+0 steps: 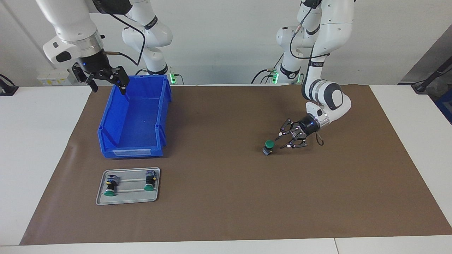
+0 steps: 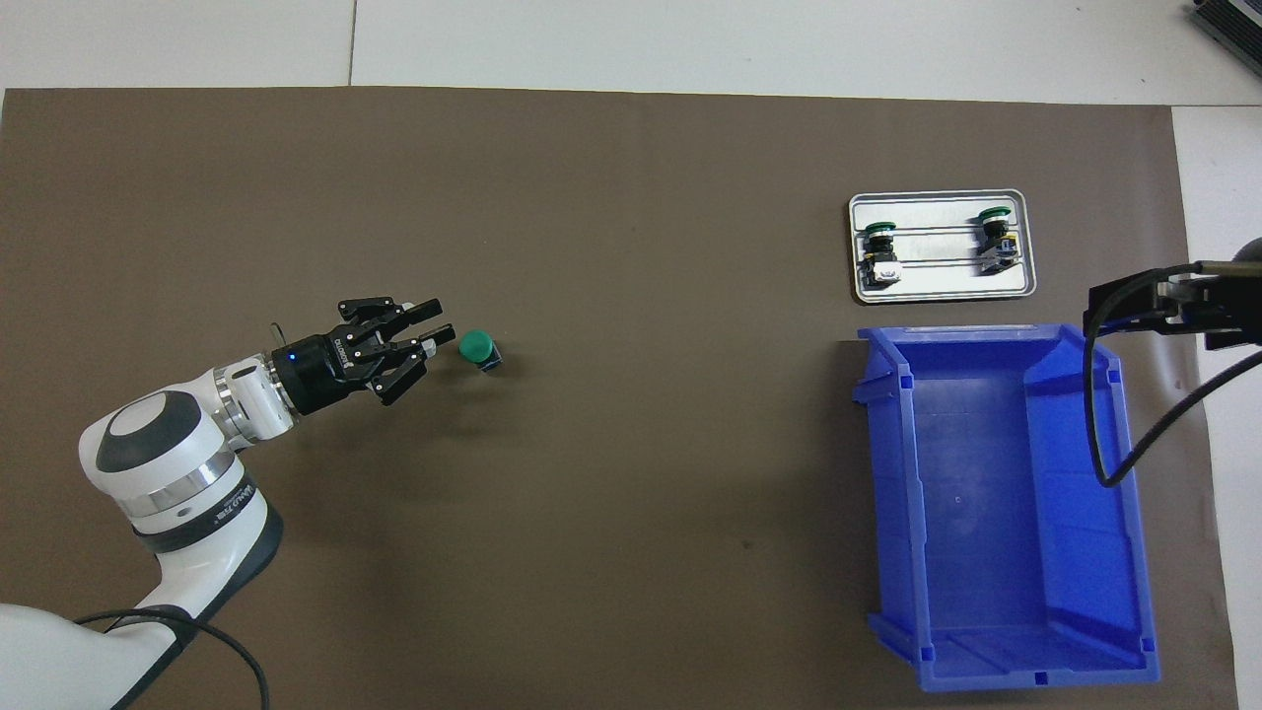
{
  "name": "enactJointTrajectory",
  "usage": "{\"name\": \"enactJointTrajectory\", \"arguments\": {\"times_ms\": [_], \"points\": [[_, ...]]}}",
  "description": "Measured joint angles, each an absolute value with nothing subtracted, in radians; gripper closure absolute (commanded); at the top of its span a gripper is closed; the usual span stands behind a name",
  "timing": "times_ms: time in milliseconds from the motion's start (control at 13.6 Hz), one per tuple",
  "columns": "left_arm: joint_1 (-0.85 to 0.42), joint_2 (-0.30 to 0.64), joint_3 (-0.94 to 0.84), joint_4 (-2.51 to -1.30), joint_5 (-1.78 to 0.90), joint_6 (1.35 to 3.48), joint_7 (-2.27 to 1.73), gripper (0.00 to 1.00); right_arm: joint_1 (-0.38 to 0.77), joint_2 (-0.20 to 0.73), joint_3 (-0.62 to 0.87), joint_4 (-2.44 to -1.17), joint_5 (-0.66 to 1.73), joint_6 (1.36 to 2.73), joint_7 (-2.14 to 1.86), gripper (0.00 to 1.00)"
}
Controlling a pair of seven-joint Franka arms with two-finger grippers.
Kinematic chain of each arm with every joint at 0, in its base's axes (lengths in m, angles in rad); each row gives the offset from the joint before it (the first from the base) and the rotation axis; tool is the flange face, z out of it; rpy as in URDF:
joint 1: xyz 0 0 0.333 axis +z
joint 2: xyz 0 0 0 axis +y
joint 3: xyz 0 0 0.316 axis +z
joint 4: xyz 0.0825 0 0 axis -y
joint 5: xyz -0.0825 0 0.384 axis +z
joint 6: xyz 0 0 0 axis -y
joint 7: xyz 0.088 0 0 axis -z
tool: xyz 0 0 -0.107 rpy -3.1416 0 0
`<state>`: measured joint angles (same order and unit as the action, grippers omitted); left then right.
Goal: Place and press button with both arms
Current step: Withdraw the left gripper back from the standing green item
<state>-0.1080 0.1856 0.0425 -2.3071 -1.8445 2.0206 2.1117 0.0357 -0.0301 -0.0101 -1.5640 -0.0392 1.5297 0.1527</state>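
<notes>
I see the button [image 1: 269, 146] standing upright on the brown mat [image 1: 226, 197], green cap up, toward the left arm's end of the counter [image 1: 42, 148] and well apart from the other items. The left claw [image 1: 284, 140] sits low just beside the button, pointing at it; its fingers stand parted and released, and a narrow gap separates them from the cap. It grasps nothing.

The right claw [image 1: 107, 83] hangs in the air over the rim of the blue bin [image 1: 132, 121] at the end farthest from the robots. It is spread wide and empty; this arm waits.

The bin rests on the mat toward the right arm's end of the counter. Farther from the robots than the bin lies a grey tray [image 1: 128, 199], close beside it, carrying two more green-capped buttons [image 1: 110, 187] lying on their sides.
</notes>
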Motion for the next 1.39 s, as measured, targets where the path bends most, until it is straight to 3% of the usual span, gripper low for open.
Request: {"name": "enactJointTrajectory", "arguments": {"times_ms": [440,807,1101,1394], "points": [[-0.217,0.055,0.026,-2.305,-1.832,2.362,1.803,0.70,0.036,-0.032,-0.010,-1.570,-0.039,1.530,0.153,0.00],[-0.277,0.049,0.024,-2.298,-1.789,2.484,1.665,0.70,0.036,-0.033,-0.010,-1.573,-0.039,1.530,0.153,0.00],[-0.271,0.057,0.030,-2.254,-1.561,2.485,1.500,0.70,0.036,-0.034,-0.010,-1.574,-0.039,1.530,0.153,0.00],[-0.266,0.074,0.034,-2.206,-1.348,2.480,1.288,0.95,0.036,-0.036,-0.010,-1.576,-0.039,1.530,0.153,0.00]]}}
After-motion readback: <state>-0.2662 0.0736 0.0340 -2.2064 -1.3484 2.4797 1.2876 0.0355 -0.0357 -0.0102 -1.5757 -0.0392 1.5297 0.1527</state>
